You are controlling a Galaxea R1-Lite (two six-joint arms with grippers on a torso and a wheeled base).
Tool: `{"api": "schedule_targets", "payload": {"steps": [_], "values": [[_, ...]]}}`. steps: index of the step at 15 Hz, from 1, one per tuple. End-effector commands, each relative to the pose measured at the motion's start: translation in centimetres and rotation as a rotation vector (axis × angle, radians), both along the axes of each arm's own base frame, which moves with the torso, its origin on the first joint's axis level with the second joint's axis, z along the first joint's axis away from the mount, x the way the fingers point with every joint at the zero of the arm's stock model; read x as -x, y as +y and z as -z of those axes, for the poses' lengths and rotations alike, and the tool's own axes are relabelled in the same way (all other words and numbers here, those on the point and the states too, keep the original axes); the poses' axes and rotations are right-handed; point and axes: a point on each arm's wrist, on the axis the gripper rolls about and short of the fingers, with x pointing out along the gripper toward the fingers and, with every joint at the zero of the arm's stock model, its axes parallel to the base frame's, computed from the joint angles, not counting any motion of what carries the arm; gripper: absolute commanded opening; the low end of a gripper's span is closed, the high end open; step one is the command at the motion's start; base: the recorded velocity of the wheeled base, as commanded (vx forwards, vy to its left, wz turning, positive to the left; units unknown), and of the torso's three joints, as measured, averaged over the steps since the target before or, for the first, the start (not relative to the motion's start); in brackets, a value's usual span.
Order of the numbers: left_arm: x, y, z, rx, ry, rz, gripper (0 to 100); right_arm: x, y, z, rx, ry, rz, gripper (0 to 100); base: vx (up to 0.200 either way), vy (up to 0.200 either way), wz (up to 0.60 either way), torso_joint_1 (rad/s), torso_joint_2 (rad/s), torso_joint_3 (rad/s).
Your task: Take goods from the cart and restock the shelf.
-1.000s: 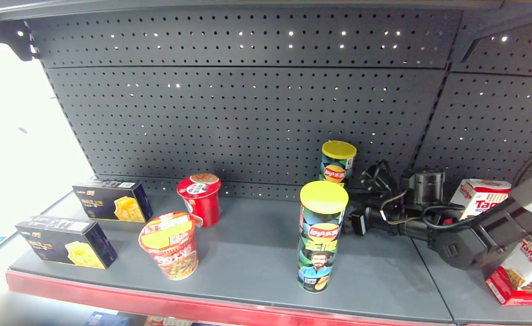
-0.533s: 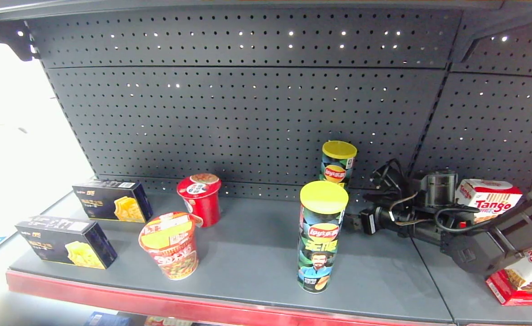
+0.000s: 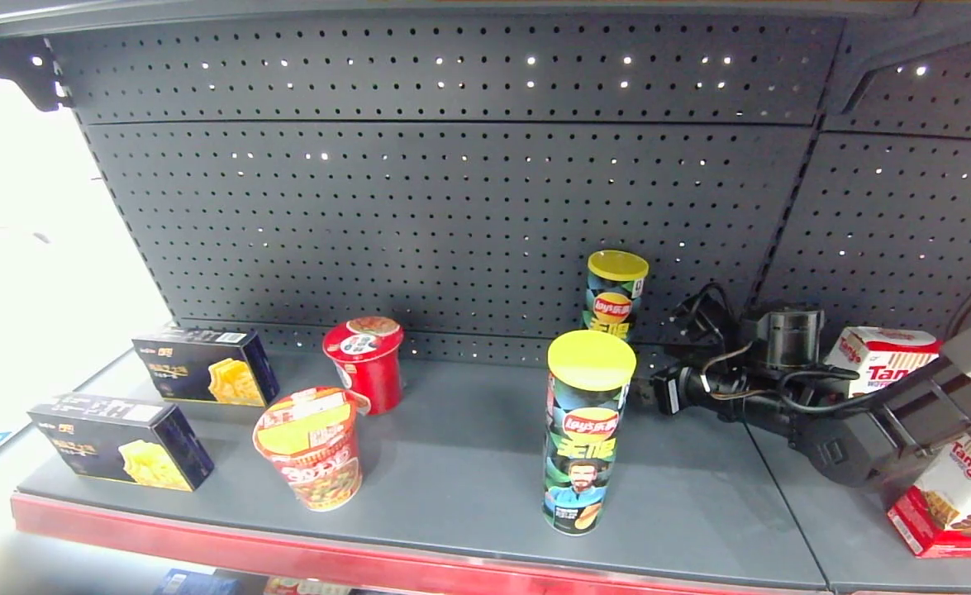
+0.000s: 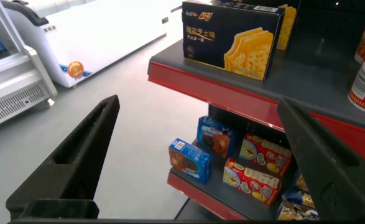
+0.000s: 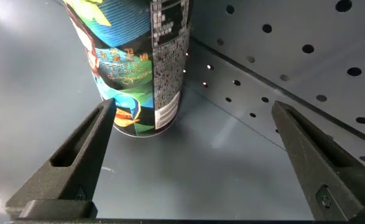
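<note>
Grey perforated back panel (image 3: 452,207) is seen rising behind the shelf (image 3: 452,463), a dark grey board edged along its front with a red strip (image 3: 204,537). From the robot's right, the right hand (image 5: 194,109) is held low over the board near the panel, its fingers (image 5: 76,155) spread wide apart and nothing clamped between them. The rear chip can (image 3: 615,297) is stood upright against the panel just ahead of that hand, closer to one finger than midway, and contact cannot be told. The front chip can (image 3: 588,430), also upright and yellow-lidded, is placed nearer the red strip, in line with the rear one. At the far right, two red-and-white wafer boxes (image 3: 886,359) are partly covered by the arm. At the left end, two dark biscuit boxes (image 3: 126,442) are set one behind the other. Between them and the cans, a front noodle cup (image 3: 311,450) and a red rear cup (image 3: 367,364) are stood close together. The left hand (image 4: 198,106) is held below and before the red strip, fingers apart and empty, with a blue packet (image 4: 191,158) on the lower shelf beyond it.
</note>
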Motion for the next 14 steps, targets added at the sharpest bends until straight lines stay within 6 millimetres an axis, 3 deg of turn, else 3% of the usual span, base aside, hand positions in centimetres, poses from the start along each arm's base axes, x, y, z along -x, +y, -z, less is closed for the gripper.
{"api": "schedule_targets", "payload": {"steps": [1, 6, 10, 14], "values": [[0.0, 0.0, 0.0, 0.0, 0.0, 0.0, 100, -0.1, -0.3, 0.2, 0.002, 0.005, 0.009, 100, 0.0, 0.0, 0.0, 0.0, 0.0, 0.0], [0.0, 0.0, 0.0, 0.0, 0.0, 0.0, 100, 2.1, -0.6, -1.8, -0.006, -0.027, -0.002, 100, 0.0, 0.0, 0.0, 0.0, 0.0, 0.0], [0.0, 0.0, 0.0, 0.0, 0.0, 0.0, 100, 3.5, -0.2, -4.9, -0.023, -0.121, -0.023, 100, 0.0, 0.0, 0.0, 0.0, 0.0, 0.0], [0.0, 0.0, 0.0, 0.0, 0.0, 0.0, 100, 6.8, -1.2, -6.7, -0.037, -0.164, -0.026, 100, 0.0, 0.0, 0.0, 0.0, 0.0, 0.0]]}}
